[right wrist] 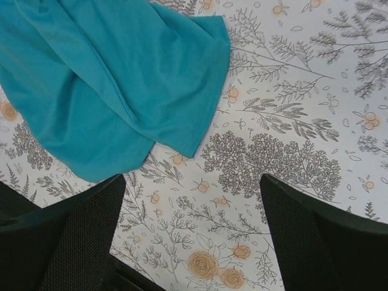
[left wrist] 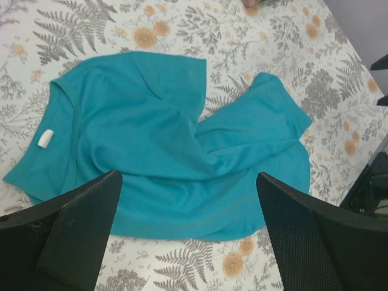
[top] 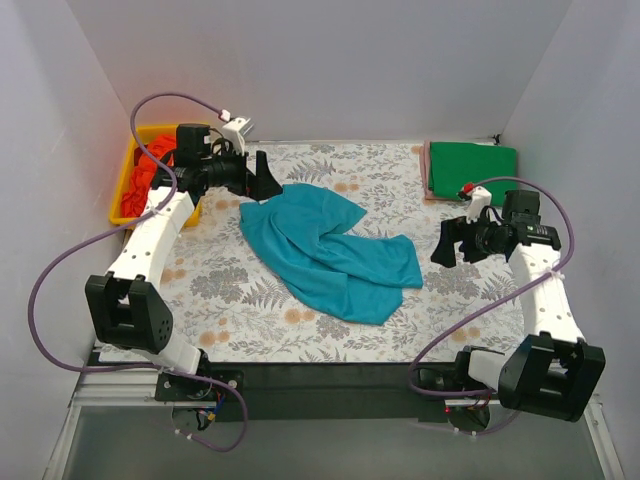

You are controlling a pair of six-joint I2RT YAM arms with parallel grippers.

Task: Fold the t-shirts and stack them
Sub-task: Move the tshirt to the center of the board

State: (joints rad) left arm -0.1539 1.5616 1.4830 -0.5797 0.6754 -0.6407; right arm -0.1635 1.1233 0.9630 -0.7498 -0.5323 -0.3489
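A teal-blue t-shirt [top: 325, 248] lies crumpled in the middle of the floral sheet; it also shows in the left wrist view [left wrist: 163, 157] and the right wrist view [right wrist: 109, 79]. A bright green t-shirt [top: 470, 170] lies folded at the back right. Orange-red cloth [top: 150, 165] fills the yellow bin. My left gripper [top: 262, 180] is open and empty above the teal shirt's back-left edge. My right gripper [top: 452, 243] is open and empty, apart from the teal shirt on its left.
The yellow bin [top: 122, 195] stands at the back left. The grey floral sheet [top: 230, 300] covers the table. White walls close in the back and both sides. A dark strip runs along the near edge by the arm bases.
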